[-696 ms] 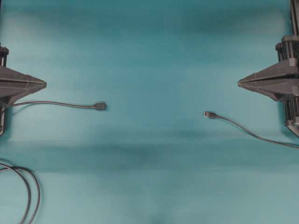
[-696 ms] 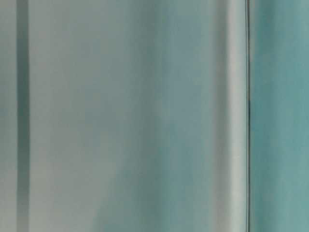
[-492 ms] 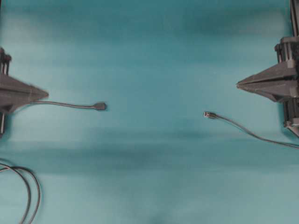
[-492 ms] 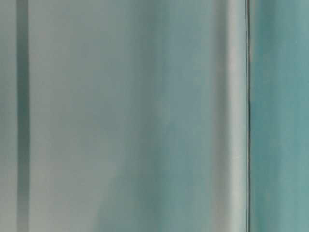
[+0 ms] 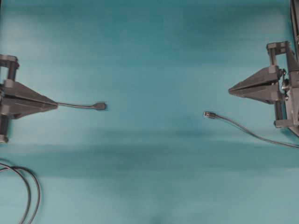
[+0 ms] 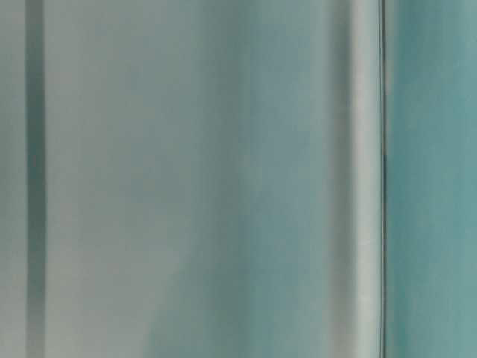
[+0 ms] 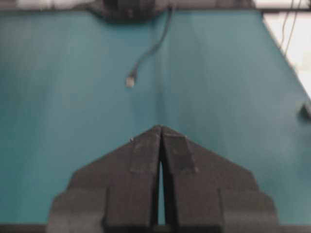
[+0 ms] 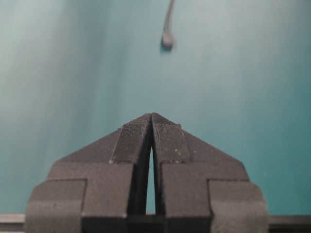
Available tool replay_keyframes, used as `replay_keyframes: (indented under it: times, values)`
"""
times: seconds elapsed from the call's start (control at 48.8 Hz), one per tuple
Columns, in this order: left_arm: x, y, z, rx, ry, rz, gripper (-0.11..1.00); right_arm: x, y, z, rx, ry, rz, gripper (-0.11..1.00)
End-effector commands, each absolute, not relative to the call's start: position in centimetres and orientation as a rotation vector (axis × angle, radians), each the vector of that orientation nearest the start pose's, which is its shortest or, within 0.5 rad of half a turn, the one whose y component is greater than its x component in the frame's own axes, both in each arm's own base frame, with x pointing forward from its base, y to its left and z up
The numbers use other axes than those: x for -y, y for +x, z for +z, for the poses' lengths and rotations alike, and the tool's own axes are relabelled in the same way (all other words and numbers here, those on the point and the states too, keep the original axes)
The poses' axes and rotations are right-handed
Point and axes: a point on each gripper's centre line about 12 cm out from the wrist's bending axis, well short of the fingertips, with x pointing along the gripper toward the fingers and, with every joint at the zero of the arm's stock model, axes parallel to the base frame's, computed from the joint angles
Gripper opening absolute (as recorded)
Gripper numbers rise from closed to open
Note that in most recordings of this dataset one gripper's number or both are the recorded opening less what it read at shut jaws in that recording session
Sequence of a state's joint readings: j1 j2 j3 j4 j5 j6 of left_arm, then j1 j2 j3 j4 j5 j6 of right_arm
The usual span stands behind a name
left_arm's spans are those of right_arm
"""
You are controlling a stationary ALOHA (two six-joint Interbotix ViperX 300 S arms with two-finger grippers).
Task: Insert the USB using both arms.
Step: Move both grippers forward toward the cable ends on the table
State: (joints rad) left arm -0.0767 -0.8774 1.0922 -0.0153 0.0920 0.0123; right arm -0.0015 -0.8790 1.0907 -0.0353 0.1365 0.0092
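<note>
**Approach step, nothing grabbed yet**

Left gripper [image 5: 55, 105] is pinched shut and empty, its tip over the socket cable; the socket [image 5: 99, 106] lies ahead of it. USB [image 5: 209, 114] sits on the mat, ahead of the right gripper [image 5: 231, 90] and off to one side, well apart. That one's closed and empty too. My guess: both need to open, then drop onto their ends.
</note>
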Motion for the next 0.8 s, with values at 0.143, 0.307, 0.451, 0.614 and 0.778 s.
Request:
replay_keyframes:
  times: [0.143, 0.307, 0.451, 0.614, 0.778]
  values:
    - [1.7, 22.2, 26.4, -0.341, -0.007, -0.074, 0.25, 0.1, 21.5, 26.5, -0.396, 0.010, -0.010, 0.00]
    - [1.5, 22.1, 26.0, -0.376, -0.012, -0.063, 0.56, 0.2, 21.4, 25.5, -0.510, 0.035, -0.022, 0.00]
    - [1.1, 21.9, 25.5, -0.419, -0.018, -0.045, 0.60, 0.2, 21.9, 25.0, -0.541, 0.051, -0.028, 0.00]
    - [0.7, 21.8, 25.1, -0.451, -0.021, -0.029, 0.62, 0.2, 22.5, 23.7, -0.604, 0.100, -0.045, 0.03]
    - [0.4, 21.8, 24.4, -0.502, -0.021, -0.016, 0.65, 0.2, 23.1, 22.4, -0.666, 0.144, -0.065, 0.36]
